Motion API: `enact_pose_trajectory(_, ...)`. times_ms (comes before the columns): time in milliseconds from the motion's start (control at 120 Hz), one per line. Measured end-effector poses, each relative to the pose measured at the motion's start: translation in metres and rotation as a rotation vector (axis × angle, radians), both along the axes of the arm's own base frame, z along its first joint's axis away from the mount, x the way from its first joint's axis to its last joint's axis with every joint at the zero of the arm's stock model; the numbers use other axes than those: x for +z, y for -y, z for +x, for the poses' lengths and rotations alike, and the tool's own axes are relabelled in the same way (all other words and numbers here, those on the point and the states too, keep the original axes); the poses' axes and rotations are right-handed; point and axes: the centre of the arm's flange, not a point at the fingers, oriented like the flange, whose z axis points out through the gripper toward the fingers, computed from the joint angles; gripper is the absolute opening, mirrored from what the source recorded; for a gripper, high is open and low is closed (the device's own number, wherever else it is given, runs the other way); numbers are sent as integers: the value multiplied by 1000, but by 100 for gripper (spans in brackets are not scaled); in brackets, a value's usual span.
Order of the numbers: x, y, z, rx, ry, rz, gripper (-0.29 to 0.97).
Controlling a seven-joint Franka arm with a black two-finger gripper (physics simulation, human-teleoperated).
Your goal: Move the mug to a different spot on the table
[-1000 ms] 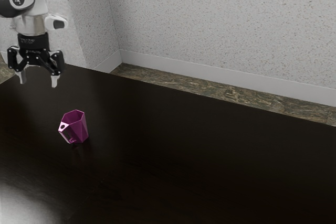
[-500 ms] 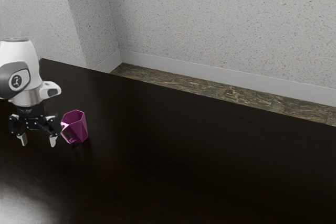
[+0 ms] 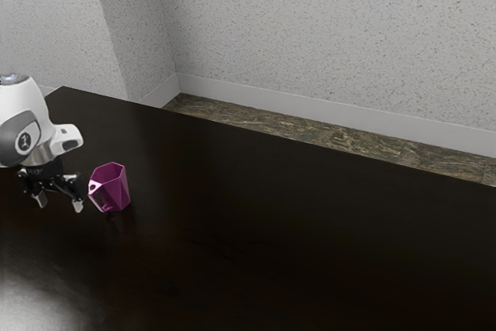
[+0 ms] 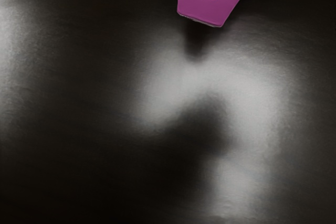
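A magenta faceted mug [image 3: 109,186] stands upright on the dark table [image 3: 271,222], near the exterior view's left, its small ring handle facing the arm. My gripper [image 3: 58,201] hangs low over the table just to the left of the mug, fingers spread open and pointing down, nothing between them. One fingertip [image 3: 77,206] sits close to the mug's handle side without gripping it. In the wrist view the mug [image 4: 207,1] lies a short way off from under my hand, its handle ring turned toward me.
The glossy dark tabletop stretches far toward the exterior view's right and front. A textured white wall with a baseboard [image 3: 325,110] and a strip of stone floor [image 3: 333,137] lie behind the table's far edge.
My hand dropped from high above the table to just over its surface beside the mug, then edged slightly back. The mug has stayed put and the fingers remain open.
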Motion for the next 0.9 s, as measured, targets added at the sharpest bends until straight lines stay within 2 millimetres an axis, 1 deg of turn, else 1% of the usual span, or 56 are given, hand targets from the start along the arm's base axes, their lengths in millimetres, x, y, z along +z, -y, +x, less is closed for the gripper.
enact_pose_trajectory(225,-12,-4,16,-81,40,12,68)
enact_pose_trajectory(492,-21,-7,24,-105,65,-14,68)
enact_pose_trajectory(683,-31,-17,36,-123,58,-15,68)
enact_pose_trajectory(842,-35,-28,37,-118,63,-28,68)
enact_pose_trajectory(900,-36,-31,41,-126,64,-28,68)
